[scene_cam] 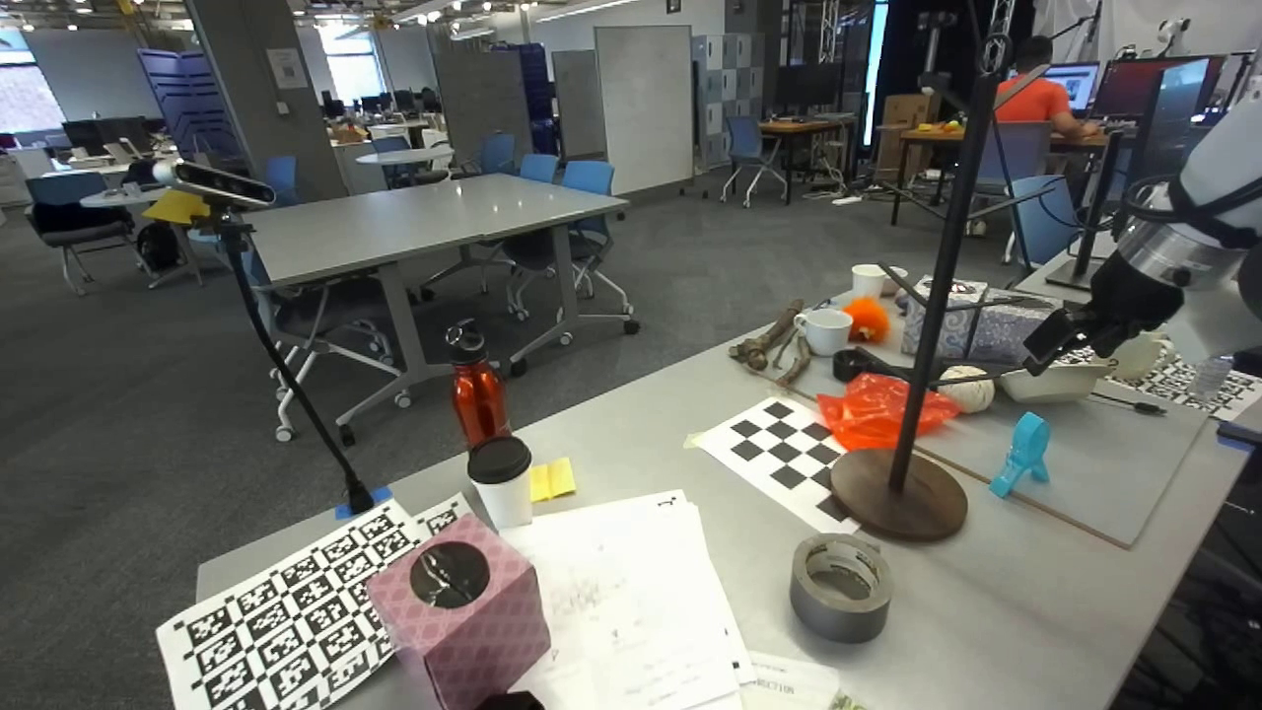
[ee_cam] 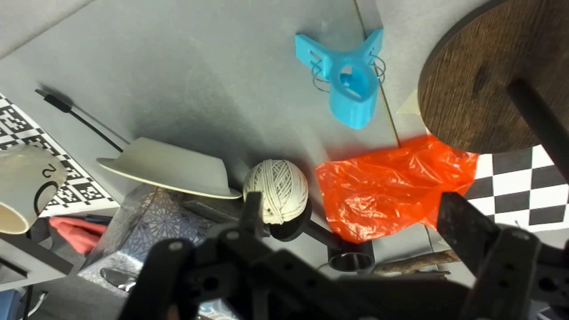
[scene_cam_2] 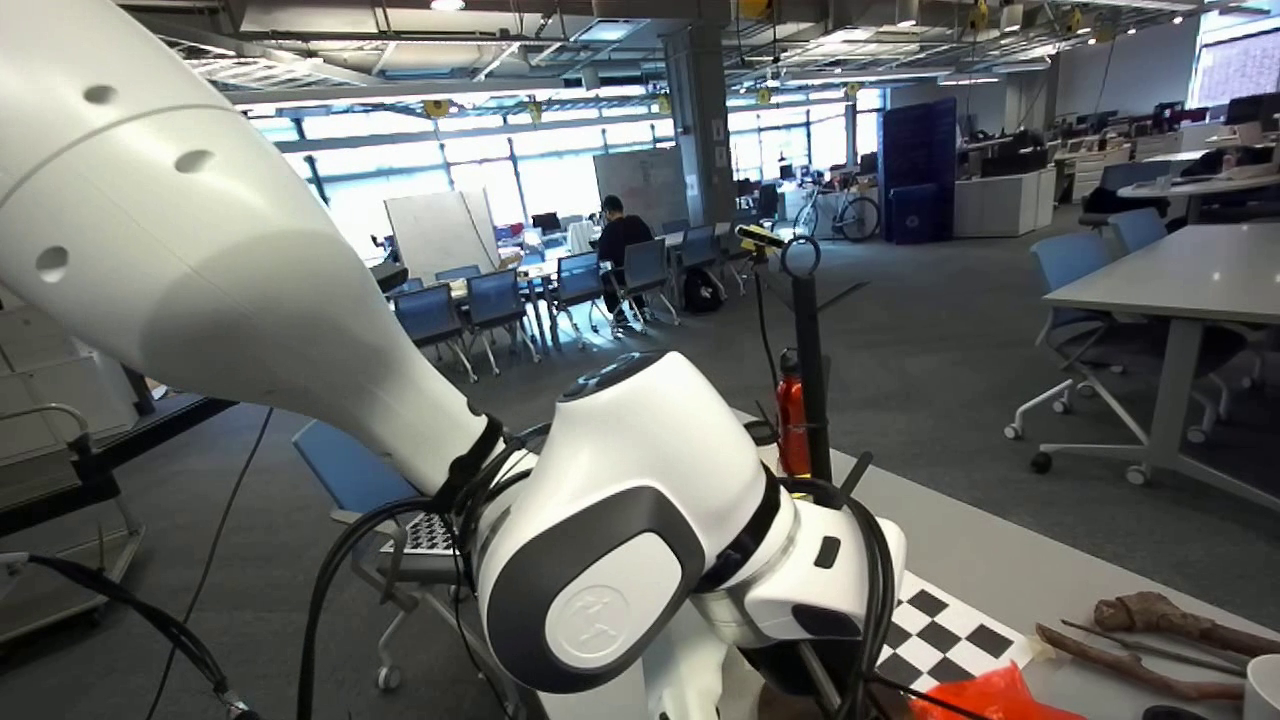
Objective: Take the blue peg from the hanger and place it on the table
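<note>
Find the blue peg (ee_cam: 353, 106) in the upper part of the wrist view, right of middle; find the same peg (scene_cam: 1027, 456) in an exterior view, below mid-height, toward the right. Off the hanger (scene_cam: 943, 276) and standing on splayed legs (ee_cam: 307, 50) at the edge of the grey board (ee_cam: 186, 66) laid on the worktop (scene_cam: 1025, 592); probably placed already.

Seems to be moulded or printed plastic: likely light, stiff, and smooth enough to slip in a careless pinch. Hollow at the top, so presumably little to lift. Not fragile by the look of it, though perhaps springy, given the wire loops (ee_cam: 315, 76) at both sides.

Best held across the rounded body, in the lower part of its outline in the wrist view, well clear of loops and legs. Avoid pushing on a single leg, for fear of tipping or skidding.

See the hand (ee_cam: 351, 211) at the bottom of the wrist view, spread wide, gripping nothing and not touching the peg. Mind the red plastic bag (ee_cam: 395, 182) just below the peg in that view: thin, loose, easily snagged on a low approach
</note>
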{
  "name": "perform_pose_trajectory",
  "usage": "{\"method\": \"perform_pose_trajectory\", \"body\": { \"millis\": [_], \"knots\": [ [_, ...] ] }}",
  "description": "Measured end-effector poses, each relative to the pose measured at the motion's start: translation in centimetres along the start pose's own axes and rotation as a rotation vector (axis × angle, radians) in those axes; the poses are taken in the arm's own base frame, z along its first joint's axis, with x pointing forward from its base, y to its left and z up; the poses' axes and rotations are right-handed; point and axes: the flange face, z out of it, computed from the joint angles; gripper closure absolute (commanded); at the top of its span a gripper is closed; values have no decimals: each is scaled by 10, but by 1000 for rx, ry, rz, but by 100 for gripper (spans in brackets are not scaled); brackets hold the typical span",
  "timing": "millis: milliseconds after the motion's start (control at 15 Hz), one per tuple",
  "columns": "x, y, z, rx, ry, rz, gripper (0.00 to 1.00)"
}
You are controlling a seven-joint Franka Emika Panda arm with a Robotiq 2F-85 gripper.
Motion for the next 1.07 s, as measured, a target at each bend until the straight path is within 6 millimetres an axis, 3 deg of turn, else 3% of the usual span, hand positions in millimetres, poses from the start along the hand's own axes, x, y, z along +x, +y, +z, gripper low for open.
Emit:
{"method": "perform_pose_trajectory", "body": {
  "millis": [600,1067],
  "knots": [
    [-13,-17,-55,5,63,-43,0],
    [-16,-17,-60,6,62,-42,0]
  ]
}}
